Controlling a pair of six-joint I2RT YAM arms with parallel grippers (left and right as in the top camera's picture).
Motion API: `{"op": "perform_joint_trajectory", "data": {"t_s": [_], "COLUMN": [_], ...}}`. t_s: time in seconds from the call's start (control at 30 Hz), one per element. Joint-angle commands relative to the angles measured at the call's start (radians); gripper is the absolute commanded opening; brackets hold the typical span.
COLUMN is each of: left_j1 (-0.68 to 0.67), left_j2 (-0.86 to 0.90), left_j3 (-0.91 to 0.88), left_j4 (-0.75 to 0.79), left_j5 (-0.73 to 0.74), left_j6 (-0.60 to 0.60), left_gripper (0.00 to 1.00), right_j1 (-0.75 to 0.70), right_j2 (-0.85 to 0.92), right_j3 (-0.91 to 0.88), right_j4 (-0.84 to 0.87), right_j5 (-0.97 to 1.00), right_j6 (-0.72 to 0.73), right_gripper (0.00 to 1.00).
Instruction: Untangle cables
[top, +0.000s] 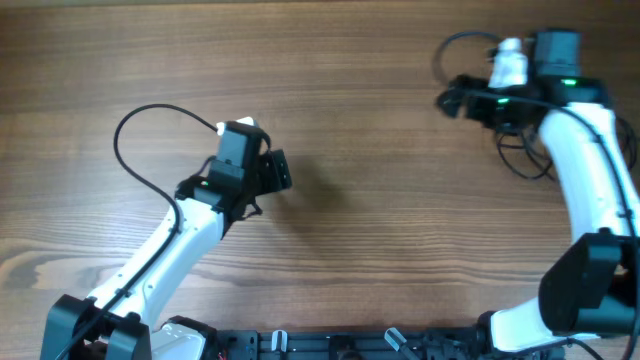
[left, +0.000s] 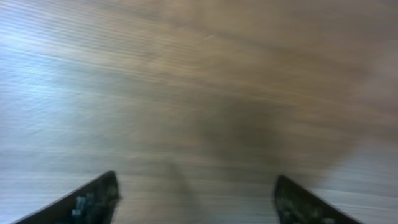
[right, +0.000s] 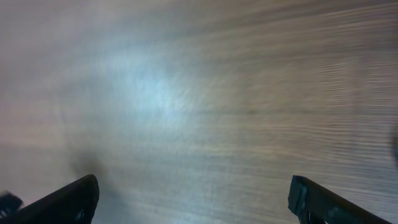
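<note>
Left tool (left: 196, 180): seen spread wide over the table (top: 350, 60), nothing pinched.
Right tool (right: 194, 180): seen spread wide near the far right corner, nothing gripped.
Cables (top: 522, 165): thin dark strands, looped on the table just beside the right arm, clear of both tools.

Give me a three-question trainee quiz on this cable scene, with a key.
1. True or false: the left gripper holds a cable.
2. The right gripper is: A shut; B open over bare table; C clamping a plug.
3. Fill in: seen from overhead, the loose thin cables lie beside the ___ arm.
Key: 1 false; 2 B; 3 right.
</note>
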Motion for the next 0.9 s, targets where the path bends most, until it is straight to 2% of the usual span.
{"op": "perform_joint_trajectory", "data": {"t_s": [0.0,0.03,0.1,0.23,0.3,0.4,0.53,0.57,0.63,0.73,0.87], "left_j1": [0.001,0.010,0.048,0.143,0.157,0.151,0.128,0.113,0.093,0.083,0.083], "left_j2": [0.006,0.006,0.006,0.002,-0.010,-0.066,-0.223,-0.317,-0.443,-0.684,-0.878], "left_j3": [-0.001,-0.001,-0.001,-0.001,-0.005,-0.051,-0.178,-0.232,-0.278,-0.323,-0.325], "left_j4": [-0.114,-0.142,-0.236,-0.399,-0.409,-0.364,-0.247,-0.216,-0.208,-0.214,-0.217], "left_j5": [-0.222,-0.212,-0.145,-0.043,-0.043,-0.014,0.011,0.014,0.012,0.006,0.005], "left_j6": [-0.031,-0.059,-0.097,-0.096,-0.096,-0.093,-0.093,-0.093,-0.092,-0.097,-0.097], "left_gripper": [0.86,0.87,1.00,1.00,1.00,1.00,1.00,1.00,1.00,1.00,1.00], "right_j1": [0.119,0.138,0.171,0.191,0.191,0.192,0.192,0.192,0.192,0.192,0.192], "right_j2": [0.013,0.013,0.013,0.010,-0.011,-0.105,-0.318,-0.444,-0.600,-0.864,-1.059], "right_j3": [0.005,0.005,0.005,0.003,-0.031,-0.177,-0.436,-0.546,-0.650,-0.764,-0.800], "right_j4": [-0.043,-0.056,-0.098,-0.200,-0.201,-0.112,0.097,0.188,0.264,0.303,0.302], "right_j5": [0.214,0.213,0.213,0.214,0.214,0.214,0.213,0.207,0.207,0.219,0.221], "right_j6": [-0.055,-0.045,-0.006,0.020,0.037,0.045,0.068,0.069,0.072,0.071,0.071], "right_gripper": [1.00,1.00,1.00,1.00,1.00,1.00,1.00,1.00,1.00,1.00,1.00]}}
